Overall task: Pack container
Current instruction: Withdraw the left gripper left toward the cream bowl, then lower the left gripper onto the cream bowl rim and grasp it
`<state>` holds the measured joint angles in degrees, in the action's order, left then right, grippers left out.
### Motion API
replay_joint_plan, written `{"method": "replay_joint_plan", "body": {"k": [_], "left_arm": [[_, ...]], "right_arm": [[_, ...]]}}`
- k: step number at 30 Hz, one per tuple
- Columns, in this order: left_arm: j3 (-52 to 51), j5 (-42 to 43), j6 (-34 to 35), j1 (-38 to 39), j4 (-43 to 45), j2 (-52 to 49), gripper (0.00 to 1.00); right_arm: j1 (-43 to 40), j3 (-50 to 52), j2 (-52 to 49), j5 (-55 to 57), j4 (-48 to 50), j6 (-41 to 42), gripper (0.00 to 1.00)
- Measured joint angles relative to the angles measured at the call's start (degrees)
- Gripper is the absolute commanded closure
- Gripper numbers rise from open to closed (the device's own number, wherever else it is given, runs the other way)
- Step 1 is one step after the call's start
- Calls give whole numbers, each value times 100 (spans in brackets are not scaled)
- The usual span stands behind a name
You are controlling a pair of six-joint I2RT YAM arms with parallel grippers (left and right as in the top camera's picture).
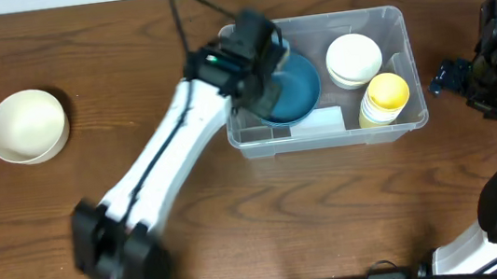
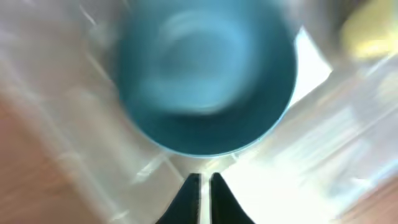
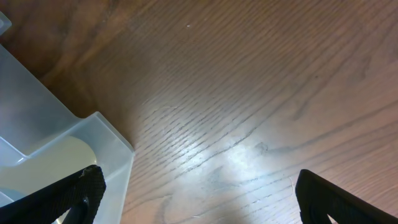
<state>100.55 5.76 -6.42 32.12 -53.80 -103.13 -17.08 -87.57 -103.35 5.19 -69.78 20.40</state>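
Overhead view, reading from the left: a cream bowl (image 1: 27, 126) sits alone on the wooden table (image 1: 106, 43), well apart from the container's (image 1: 415, 64) left wall. The container, a clear plastic bin, lies between the two arms. The left gripper (image 1: 266, 74) hangs over the container's left end, just above a blue bowl (image 1: 299, 91) that lies inside. In the blurred left wrist view its fingers (image 2: 219, 200) are pressed nearly together with only a sliver between them, and nothing is pinched there. Further right in the container are a stack of white bowls (image 1: 354, 59) and, nearer its front right corner, a stack of yellow cups (image 1: 385, 98). Outside the container's right wall the right gripper (image 1: 452, 74) hovers over bare table, its fingers spread wide and empty. The blue bowl appears placed, so the step in hand looks like letting go and leaving the container. Next, I judge, the left arm must rise clear of the container's rim, cross to the cream bowl, spread its fingers and take that bowl by the rim.
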Motion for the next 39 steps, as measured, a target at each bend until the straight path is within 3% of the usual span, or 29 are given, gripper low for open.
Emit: {"method": "replay_joint_plan", "body": {"k": [5,10,13,22,29,39], "left_arm": [[540,-798,-7,-267,-195,1292,63],[632,-1486,13,-1147,-789,1838,48],[595,-1676,160,-1873,-885,1670,43],[549,-1845,592,-3748,-748,1119,41],[549,-1821,772,-4291,-413,396,23],[542,-1812,1305,-4675,94,-846,22]], "right_arm": [[0,0,0,-2,-2,2,1],[0,0,0,-2,-2,2,1],[0,0,0,-2,-2,2,1],[0,0,0,-2,-2,2,1],[0,0,0,-2,-2,2,1],[0,0,0,-2,-2,2,1]]}}
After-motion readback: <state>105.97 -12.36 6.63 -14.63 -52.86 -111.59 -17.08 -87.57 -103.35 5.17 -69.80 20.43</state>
